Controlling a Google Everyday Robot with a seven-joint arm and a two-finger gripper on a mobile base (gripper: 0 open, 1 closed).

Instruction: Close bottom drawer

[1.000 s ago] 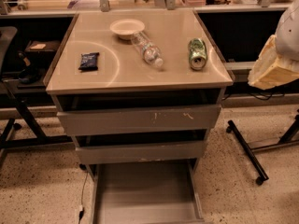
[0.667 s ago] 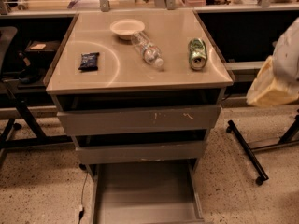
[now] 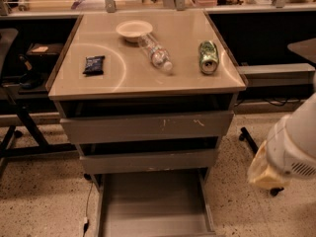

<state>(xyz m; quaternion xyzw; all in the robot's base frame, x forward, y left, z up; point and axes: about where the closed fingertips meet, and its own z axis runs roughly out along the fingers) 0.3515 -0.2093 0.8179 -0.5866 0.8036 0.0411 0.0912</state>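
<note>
A grey metal cabinet with a smooth beige top (image 3: 148, 80) stands in the middle of the speckled floor. Its bottom drawer (image 3: 155, 206), a long shallow grey tray, is pulled far out from the cabinet's base toward the camera, and its bare inside shows (the near end runs off the lower edge of the view). Above it the middle grey drawer front (image 3: 148, 161) and the widest drawer front with orange scratch marks (image 3: 148, 126) each stand a little out from the cabinet.

On the cabinet's top lie a white shallow bowl (image 3: 134, 29) at the back, a clear plastic bottle (image 3: 155, 53) on its side touching the bowl, a green drink can (image 3: 208, 57) on its side near the right edge, and a small dark packet (image 3: 94, 64) toward the left.

The gripper (image 3: 266, 171), at the end of a white arm, hangs to the right of the cabinet, level with the lower drawers and apart from them. Whether it is open or closed cannot be told; it touches no drawer.
</note>
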